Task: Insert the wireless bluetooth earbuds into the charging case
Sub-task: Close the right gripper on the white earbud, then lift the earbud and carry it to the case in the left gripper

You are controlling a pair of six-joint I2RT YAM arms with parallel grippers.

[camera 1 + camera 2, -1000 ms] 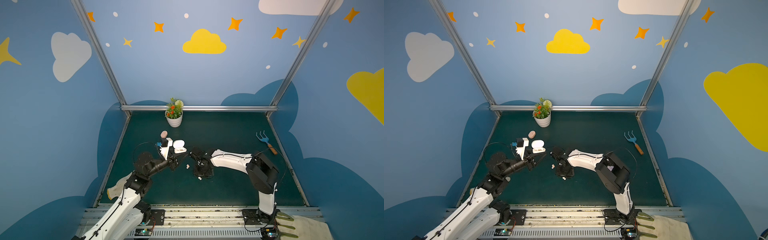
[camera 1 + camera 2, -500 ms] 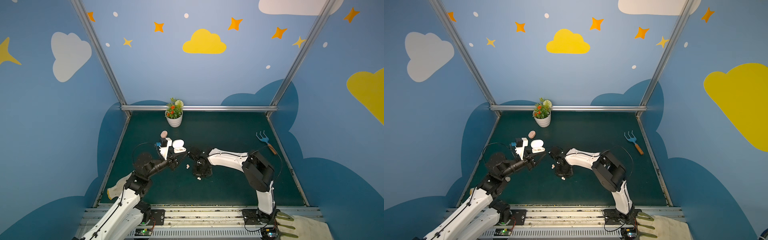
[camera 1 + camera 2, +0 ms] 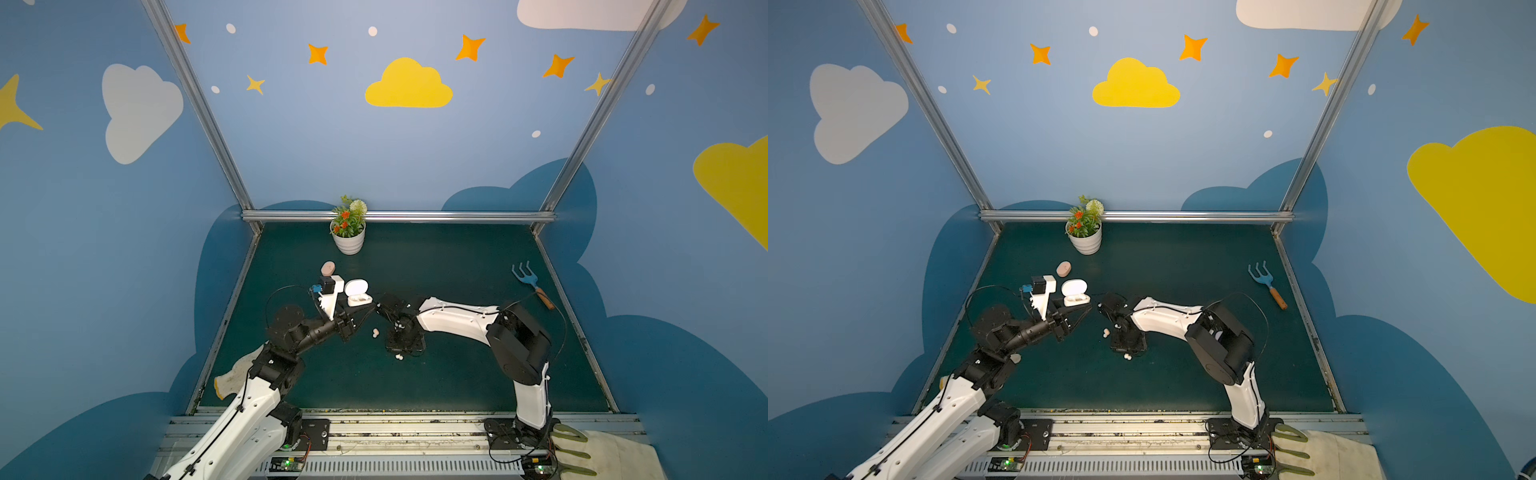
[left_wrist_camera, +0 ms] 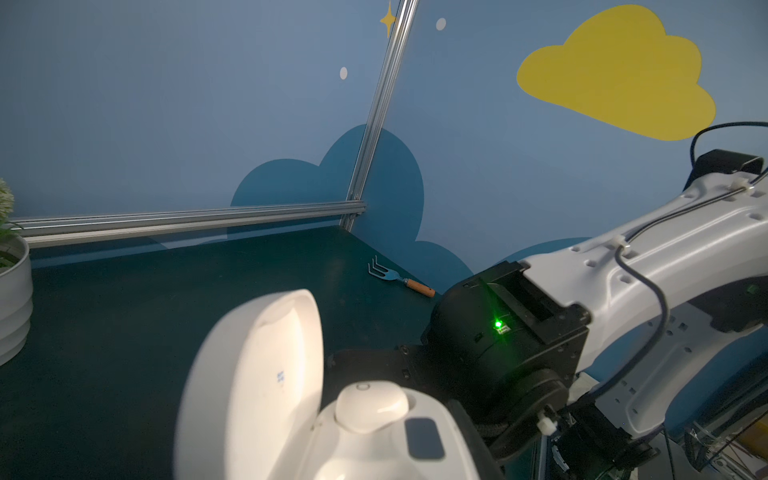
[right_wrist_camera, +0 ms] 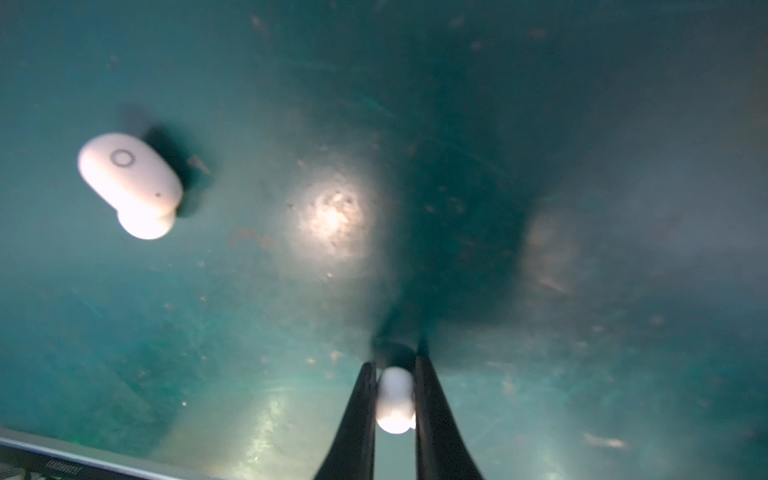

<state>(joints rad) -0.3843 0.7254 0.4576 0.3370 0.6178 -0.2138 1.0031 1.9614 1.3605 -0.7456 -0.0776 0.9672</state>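
The only print on the white charging case (image 4: 320, 440) is a small blue mark inside its lid (image 4: 257, 374), too blurred for you to read. A thin grey ring and a dot mark the loose earbud (image 5: 129, 183) lying on the green table (image 3: 457, 374).

The case's lid is swung open and stands up. One whitish seated earbud (image 4: 370, 405) sits in the base, with a dark grey patch beside it. The rest of the base runs out of the left wrist view.

Your left hand (image 3: 360, 306) is closed on the base of that case. In both top views it holds the case left of the middle of the table. A closed pink case (image 3: 328, 268) lies just behind it, nearer the white flower pot (image 3: 349, 241).

Your right hand (image 5: 395, 363) points down at the table, its two black fingers (image 5: 428, 399) pinching the held earbud (image 5: 395, 399), a small white one. The loose earbud lies well apart from it.

In both top views the loose earbud lies on the table between your two hands. The held earbud shows just beside the right wrist block. A blue rake (image 3: 530, 284) with a wooden handle lies near the right wall.
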